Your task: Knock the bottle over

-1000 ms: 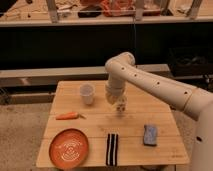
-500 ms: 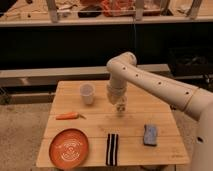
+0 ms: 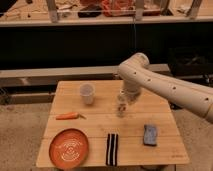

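The bottle (image 3: 120, 106) is small, pale and stubby. It stands upright near the middle of the wooden table (image 3: 100, 125), to the right of the white cup (image 3: 87, 93). My gripper (image 3: 126, 96) hangs down from the white arm (image 3: 165, 87), just above and behind the bottle's top, very close to it. Whether it touches the bottle does not show.
An orange carrot (image 3: 67, 116) lies at the left. An orange plate (image 3: 69, 147) sits at the front left. A black-and-white striped object (image 3: 112, 148) lies at the front centre, and a blue sponge (image 3: 149, 135) at the right. A dark shelf stands behind the table.
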